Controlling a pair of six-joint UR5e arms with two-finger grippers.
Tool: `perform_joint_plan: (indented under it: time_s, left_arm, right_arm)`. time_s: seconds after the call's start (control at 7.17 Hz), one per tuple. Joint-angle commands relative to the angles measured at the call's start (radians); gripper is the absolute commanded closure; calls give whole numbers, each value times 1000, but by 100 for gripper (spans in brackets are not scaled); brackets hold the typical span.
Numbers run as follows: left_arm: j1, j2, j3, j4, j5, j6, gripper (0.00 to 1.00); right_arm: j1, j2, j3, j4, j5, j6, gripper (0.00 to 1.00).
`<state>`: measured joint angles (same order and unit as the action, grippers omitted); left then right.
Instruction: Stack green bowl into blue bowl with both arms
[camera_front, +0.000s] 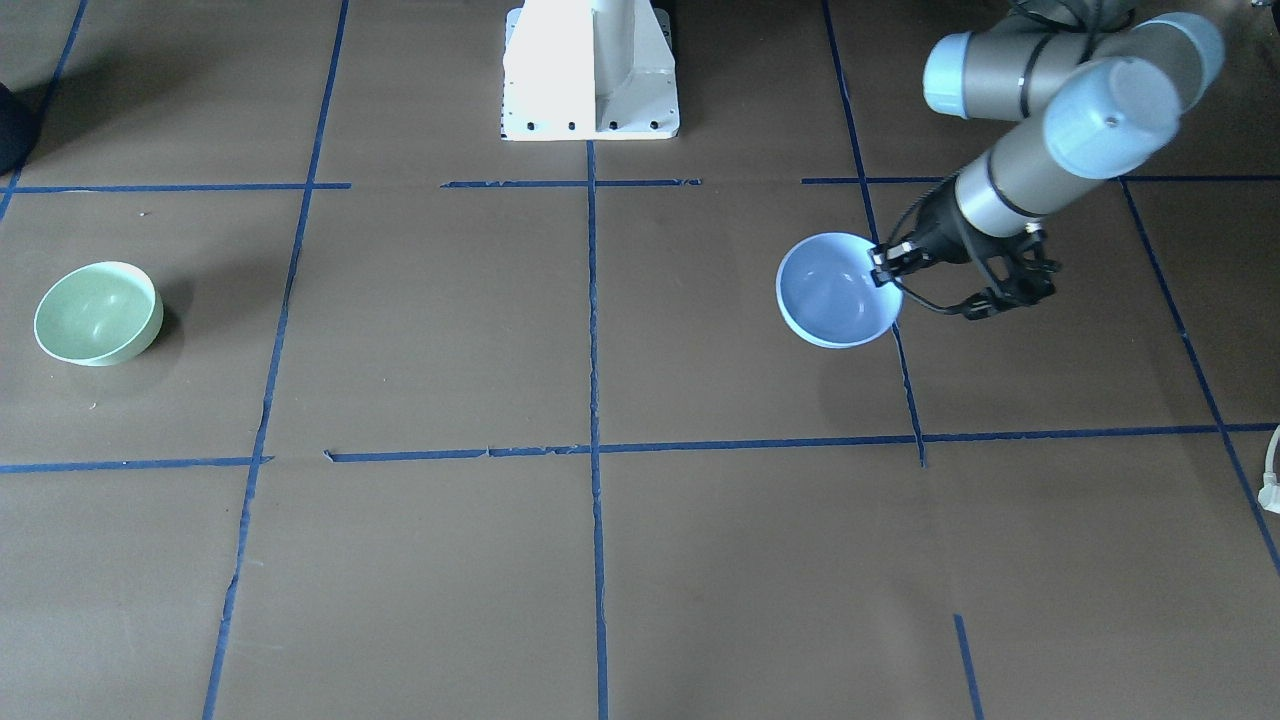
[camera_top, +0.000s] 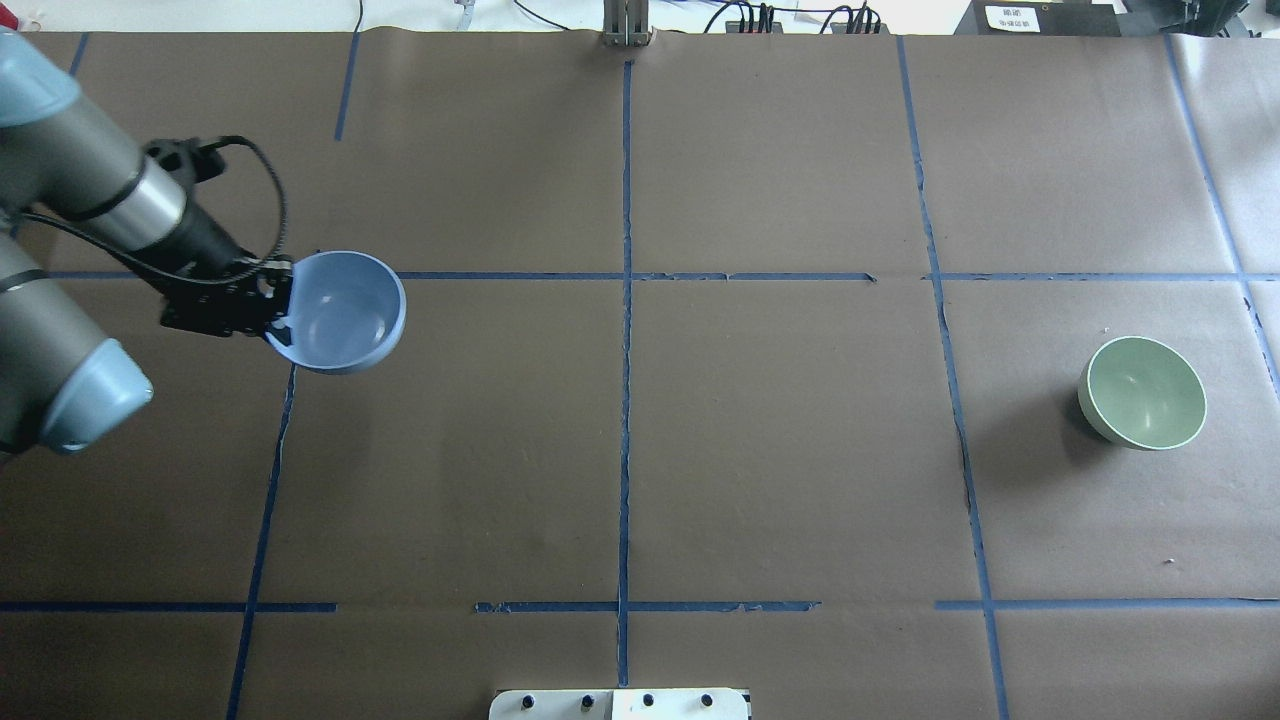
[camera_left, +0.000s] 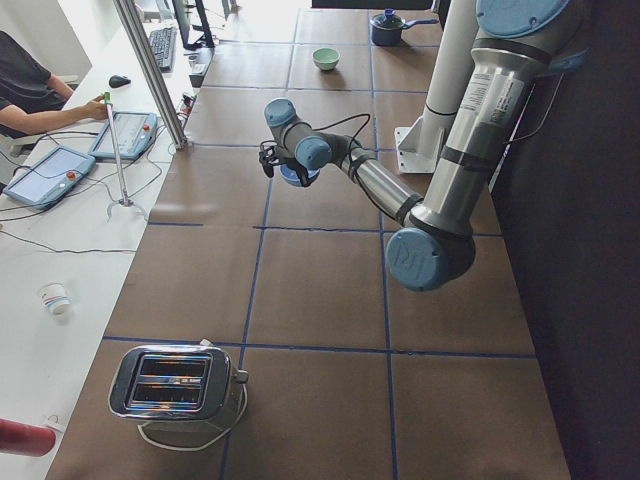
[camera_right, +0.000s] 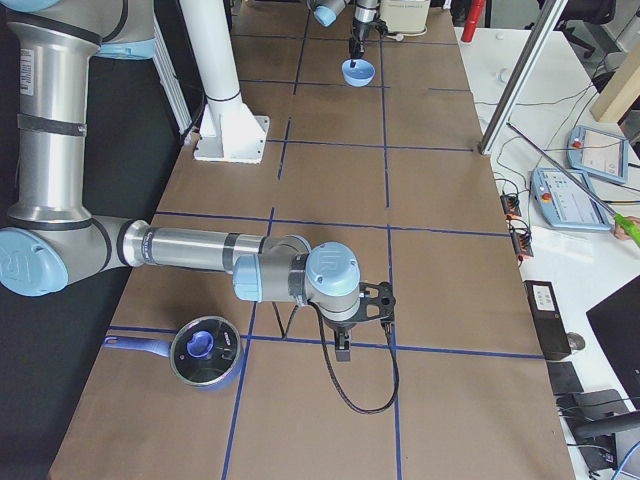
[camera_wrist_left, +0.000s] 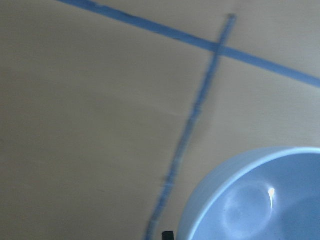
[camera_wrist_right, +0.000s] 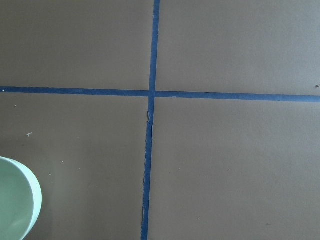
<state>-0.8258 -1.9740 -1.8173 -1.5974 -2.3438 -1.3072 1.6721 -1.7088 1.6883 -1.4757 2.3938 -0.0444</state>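
**Stacking barely under way**

Front-facing view: the left claw (camera_front: 886, 262) pinched the rim of the blue bowl (camera_front: 838, 290). The bowl hung tilted and, judging by the shadow lower on the desk (camera_front: 700, 560), was clear of the surface. The green bowl (camera_front: 98, 312) sat upright at the opposite side, well apart, with no arm near it. One pick looked done. The green bowl had not yet been picked up or set into the blue one.

Overhead view: the left claw was clamped on the bowl's near rim. Blue tape lines (camera_top: 625, 400) cut the brown, paper-covered desk into squares.

Exterior left view: a toaster (camera_left: 180, 385) stood on the desk's near end. A paper cup (camera_left: 55, 297) and a seated operator (camera_left: 30, 85) were at a white side bench.

Exterior right view: the right claw (camera_right: 343, 348) pointed down over a tape crossing, near a lidded saucepan (camera_right: 205, 352). It was spread wide open.

Left wrist view: the blue bowl filled the lower right corner above blurred tape.

Right wrist view: only the green bowl's rim showed, at the lower left edge, and no fingers were in view.
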Motion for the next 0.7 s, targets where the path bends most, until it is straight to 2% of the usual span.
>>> perform_joint_plan:
  time_s: [0.0,0.14,0.28,0.56]
  left_arm:
    - [160,-175,109,-94,106,-192,100]
    - [197,-180,201,-292,145,-251,100]
    - [215,-212,263,-371,168,-329,100]
    - [258,-252,309,-378,202,-331,97]
  right_arm:
    - [0,0,-1,2,1,17,0]
    - [0,0,-1,2,2,17,0]
    - [0,-2,-1,2,4,18,0]
    - [0,-3,-2,2,36,18,0]
